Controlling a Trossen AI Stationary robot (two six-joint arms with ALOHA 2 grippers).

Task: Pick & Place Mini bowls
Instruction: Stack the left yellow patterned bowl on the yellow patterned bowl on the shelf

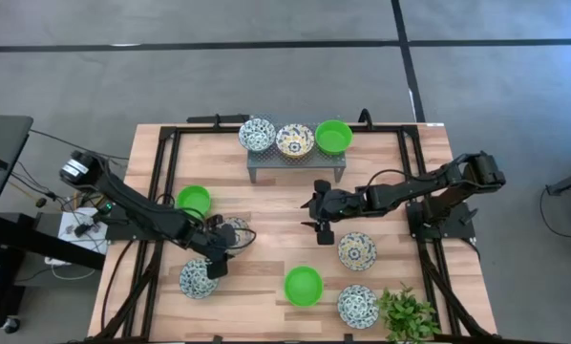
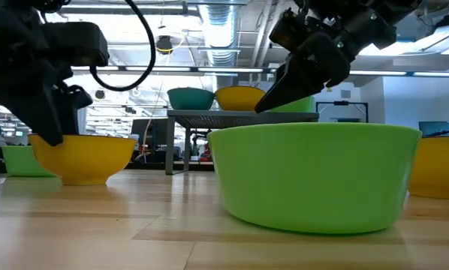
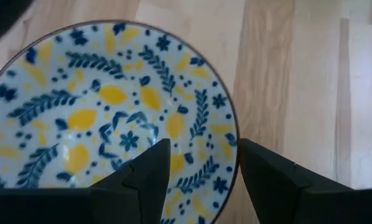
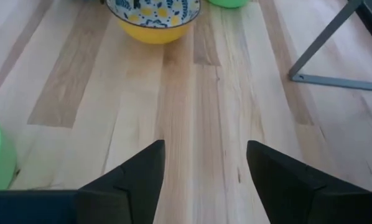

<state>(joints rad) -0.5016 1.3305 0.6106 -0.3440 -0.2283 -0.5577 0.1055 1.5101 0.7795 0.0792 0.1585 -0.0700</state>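
Left gripper [image 1: 212,256] poised over a patterned bowl [image 1: 198,278] near the tabletop's [image 1: 266,205] front-left. In the left wrist view its fingers [image 3: 150,177] are spread, straddling the bowl's rim [image 3: 226,118], one inside and one outside; nothing clenched yet. Bowl is round, so no axis matters: a rim pinch straight down looks likely. Right gripper [image 1: 323,227] sits mid-tabletop, released, over bare wood; the left arm is nearer.

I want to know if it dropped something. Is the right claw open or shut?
Open. The right claw shows two fingers spread apart, only bare table between them.
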